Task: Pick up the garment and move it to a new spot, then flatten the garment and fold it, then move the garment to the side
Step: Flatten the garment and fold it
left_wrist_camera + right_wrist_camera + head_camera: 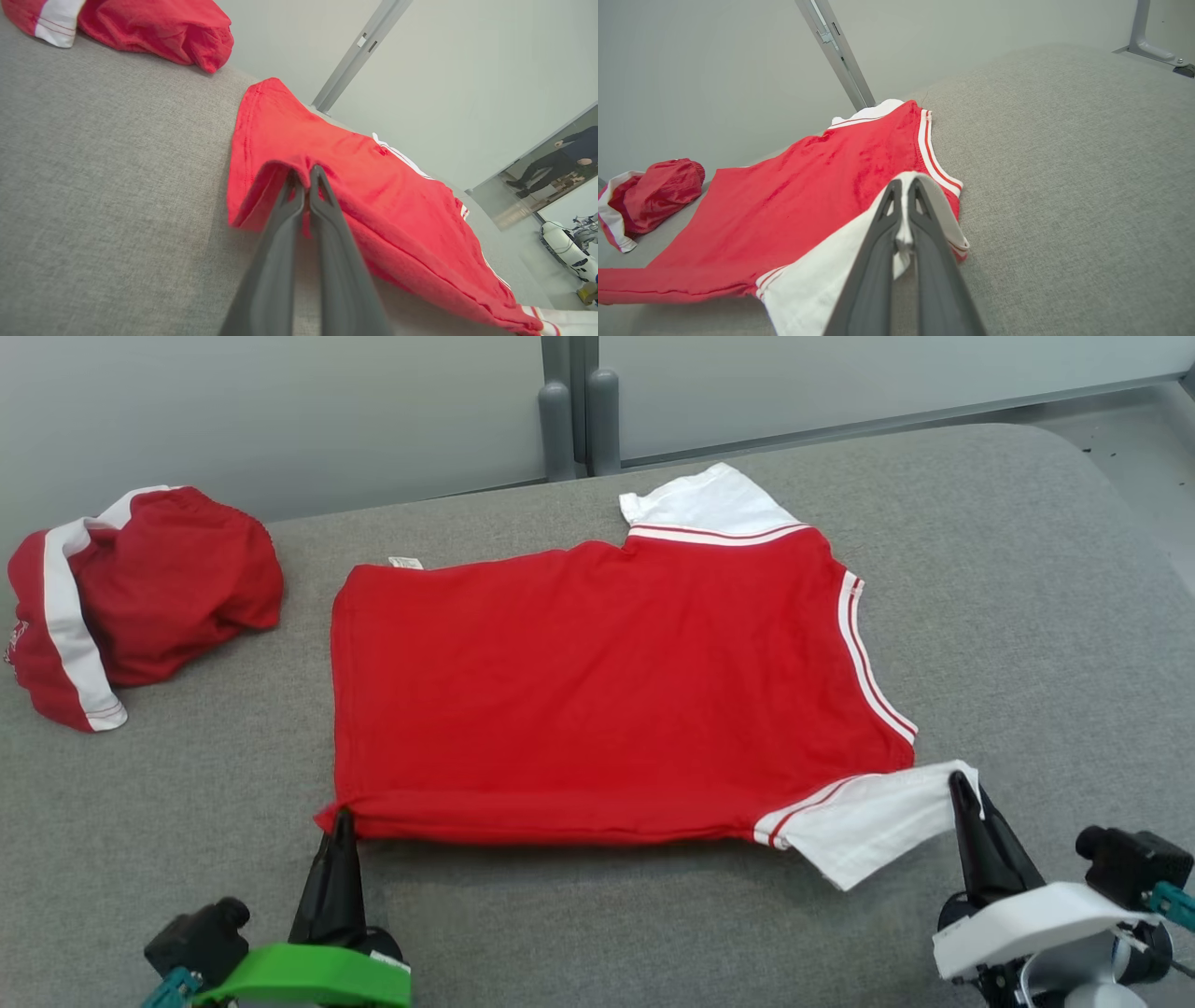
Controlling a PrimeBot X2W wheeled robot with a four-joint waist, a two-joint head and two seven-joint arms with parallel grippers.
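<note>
Nearest me, my left gripper (343, 818) sits at the lower left of the head view; its two dark fingers are pressed together on the near left corner of the red garment (597, 681), pinching the hem, and in the left wrist view the cloth bunches into a small fold over the tips, lifted a little off the surface; my right gripper (960, 786) sits at the lower right, its fingers likewise clamped together, on the outer edge of the near white sleeve (868, 826); in the right wrist view a strip of white fabric runs down between them; the garment itself lies spread and mostly flat in the middle of the grey padded table (1027, 616), hem to my left and neck end to my right; red and white stripes edge the right end and both sleeve seams; the far white sleeve (709, 504) pokes out at the far right corner, and a small white tag (405, 562) shows at the far left corner; well apart to the left, by the table's far left edge, a second red garment (159, 588), banded in white, lies crumpled in a heap; beyond the table stands a pale wall panel (280, 411) with two grey posts (555, 429) at its seam; in the left wrist view, far off to the right, I can make out a person (560, 161) in dark clothes.
</note>
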